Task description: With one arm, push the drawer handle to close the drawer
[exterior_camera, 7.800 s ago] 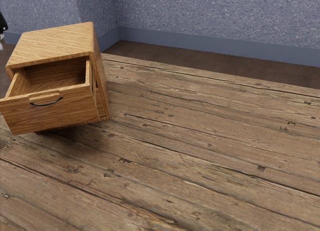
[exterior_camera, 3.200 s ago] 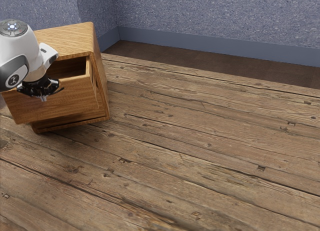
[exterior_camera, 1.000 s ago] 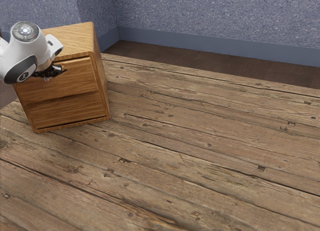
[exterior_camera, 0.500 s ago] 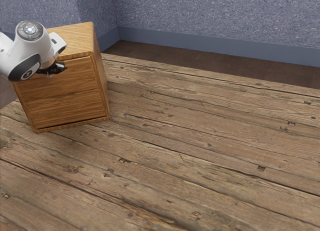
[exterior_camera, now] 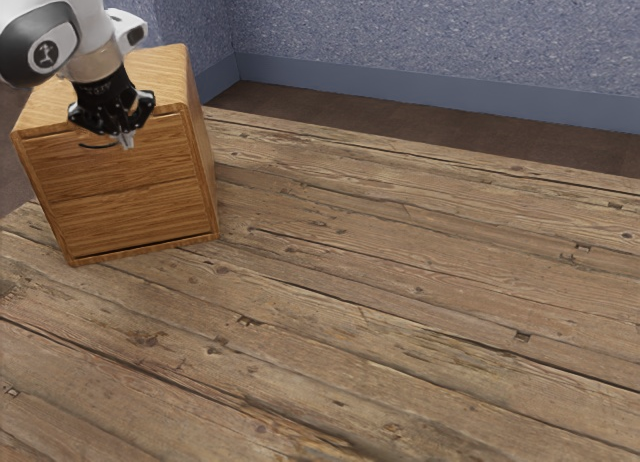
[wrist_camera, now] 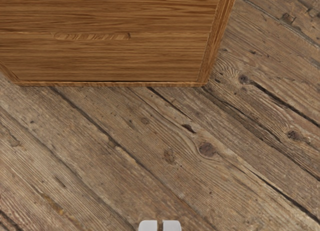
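The drawer point(exterior_camera: 160, 160) sits flush in its wooden cabinet point(exterior_camera: 165, 77) at the exterior view's far left, having stood open seconds earlier; the closing appears complete. The black gripper point(exterior_camera: 125, 140), its fingers pressed together, has risen from its lower position against the front and hangs near the dark handle point(exterior_camera: 93, 146), hiding its right end. Plank flooring point(exterior_camera: 400, 282) stretches right, toward a blue wall point(exterior_camera: 430, 42). Nothing seems to block the drawer; the hand likely needs only to back away without snagging the handle.
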{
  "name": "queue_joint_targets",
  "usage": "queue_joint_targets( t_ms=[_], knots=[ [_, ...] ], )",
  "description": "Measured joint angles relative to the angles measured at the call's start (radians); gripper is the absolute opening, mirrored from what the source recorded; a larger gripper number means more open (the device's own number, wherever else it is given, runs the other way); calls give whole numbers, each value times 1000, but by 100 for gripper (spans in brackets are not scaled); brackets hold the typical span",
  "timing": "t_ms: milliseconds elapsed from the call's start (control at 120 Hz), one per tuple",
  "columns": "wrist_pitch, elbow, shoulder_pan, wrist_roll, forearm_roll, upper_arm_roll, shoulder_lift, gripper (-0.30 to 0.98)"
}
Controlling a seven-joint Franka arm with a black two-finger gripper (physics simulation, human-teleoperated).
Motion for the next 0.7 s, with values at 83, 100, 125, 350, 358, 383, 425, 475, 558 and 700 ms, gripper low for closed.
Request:
queue_joint_targets(
  t_ms=[83,100,125,350,358,383,425,475,558,700],
  knots=[
    [-102,45,-36,6,-28,3,-1,-10],
    [-118,55,-43,10,-32,3,0,-10],
    [-139,67,-50,17,-36,4,0,-9],
    [-282,134,-87,77,-58,12,6,-1],
    [-285,134,-88,79,-59,13,6,1],
    [-293,134,-91,84,-61,15,6,7],
    [-305,134,-97,92,-63,18,6,16],
    [-316,134,-100,101,-64,20,6,27],
    [-337,137,-105,114,-66,21,4,41],
    [-361,136,-114,134,-68,22,0,54]
  ],
)
